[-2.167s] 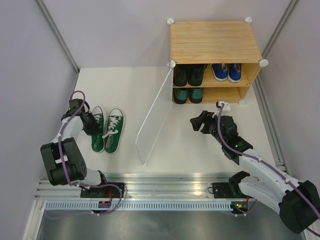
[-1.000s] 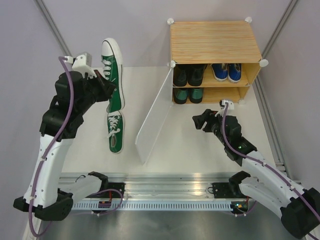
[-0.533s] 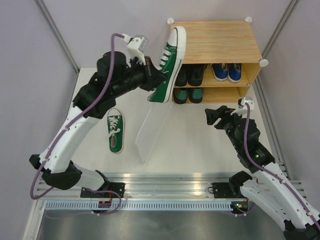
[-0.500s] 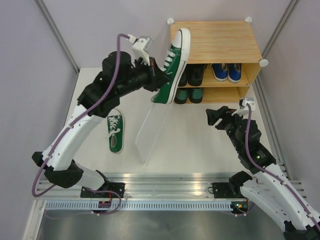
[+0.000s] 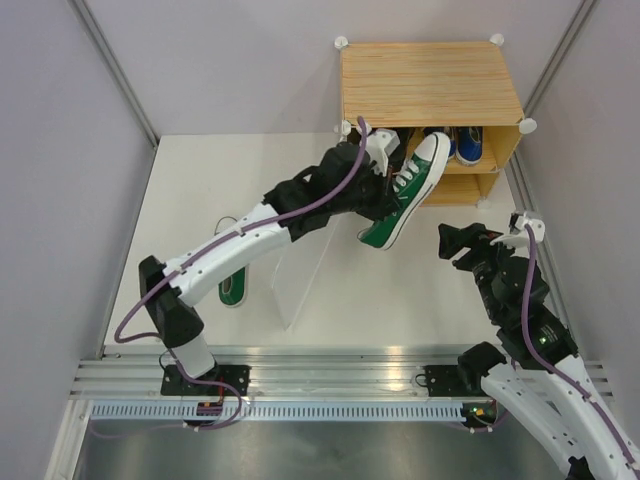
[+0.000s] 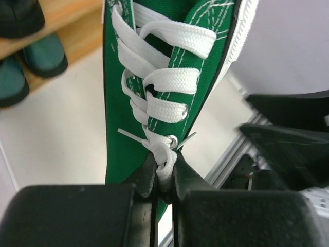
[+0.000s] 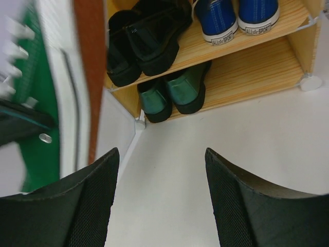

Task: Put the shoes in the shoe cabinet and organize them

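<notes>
Under left arm [image 5: 245, 238] | table sneaker [image 5: 232, 290] half hidden | held sneaker [image 6: 169, 62] cropped

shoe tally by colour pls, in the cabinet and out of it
Green canvas sneakers: 2 (one in the left fingers, one on the table)
Blue canvas sneakers: 2
Black dress shoes: 2
Dark green leather shoes: 2
Total: 8

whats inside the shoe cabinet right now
Upper shelf: black dress shoes and blue sneakers. Lower shelf: dark green shoes on its left, bare wood on its right. The shelves' depth behind the shoes is hidden.
</notes>
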Robot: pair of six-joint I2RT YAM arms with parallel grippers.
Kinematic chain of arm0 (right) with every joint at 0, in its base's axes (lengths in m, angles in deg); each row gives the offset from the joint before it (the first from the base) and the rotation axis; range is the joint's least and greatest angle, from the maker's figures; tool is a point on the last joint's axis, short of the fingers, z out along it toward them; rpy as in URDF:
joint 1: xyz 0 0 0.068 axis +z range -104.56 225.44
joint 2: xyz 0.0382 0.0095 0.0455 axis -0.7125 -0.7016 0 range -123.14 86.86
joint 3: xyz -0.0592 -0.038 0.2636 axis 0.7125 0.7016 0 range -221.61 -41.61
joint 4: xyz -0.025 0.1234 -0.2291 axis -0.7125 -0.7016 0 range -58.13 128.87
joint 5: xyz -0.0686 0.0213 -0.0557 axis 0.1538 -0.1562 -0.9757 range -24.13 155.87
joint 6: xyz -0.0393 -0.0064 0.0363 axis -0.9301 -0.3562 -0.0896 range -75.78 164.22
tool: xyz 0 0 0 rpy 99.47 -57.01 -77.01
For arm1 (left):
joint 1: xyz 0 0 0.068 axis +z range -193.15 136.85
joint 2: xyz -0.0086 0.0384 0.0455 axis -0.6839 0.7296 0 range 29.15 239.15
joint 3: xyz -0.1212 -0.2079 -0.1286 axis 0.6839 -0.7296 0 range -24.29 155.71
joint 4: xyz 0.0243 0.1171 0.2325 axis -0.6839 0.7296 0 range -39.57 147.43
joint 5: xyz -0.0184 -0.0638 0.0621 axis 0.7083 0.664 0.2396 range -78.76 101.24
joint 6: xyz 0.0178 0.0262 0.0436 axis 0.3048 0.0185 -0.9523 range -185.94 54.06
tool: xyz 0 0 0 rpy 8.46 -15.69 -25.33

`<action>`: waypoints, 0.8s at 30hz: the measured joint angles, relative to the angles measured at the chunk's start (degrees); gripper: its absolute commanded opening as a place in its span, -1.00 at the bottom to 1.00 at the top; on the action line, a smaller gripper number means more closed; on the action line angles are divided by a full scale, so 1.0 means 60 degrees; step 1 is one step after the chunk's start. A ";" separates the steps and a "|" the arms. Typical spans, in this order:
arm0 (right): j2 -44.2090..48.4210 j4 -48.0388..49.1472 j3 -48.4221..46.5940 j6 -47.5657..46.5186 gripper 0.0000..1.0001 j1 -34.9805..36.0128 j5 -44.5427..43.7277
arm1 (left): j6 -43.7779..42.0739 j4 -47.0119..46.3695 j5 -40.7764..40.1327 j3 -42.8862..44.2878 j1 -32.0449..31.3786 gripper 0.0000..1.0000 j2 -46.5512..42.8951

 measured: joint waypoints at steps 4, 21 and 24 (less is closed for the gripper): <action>0.0361 -0.0288 -0.0036 0.0018 0.46 0.0000 -0.0597 | 0.0364 -0.0095 -0.0393 -0.1290 -0.0036 -0.95 0.0787; -0.0113 -0.0565 0.0127 0.0178 0.54 -0.0033 -0.1308 | 0.1508 -0.0007 -0.1096 -0.3085 -0.0437 0.10 0.2823; -0.0113 -0.0565 0.0200 0.0277 0.58 -0.0033 -0.1308 | 0.1497 0.0051 -0.1206 -0.2936 -0.0433 0.14 0.2732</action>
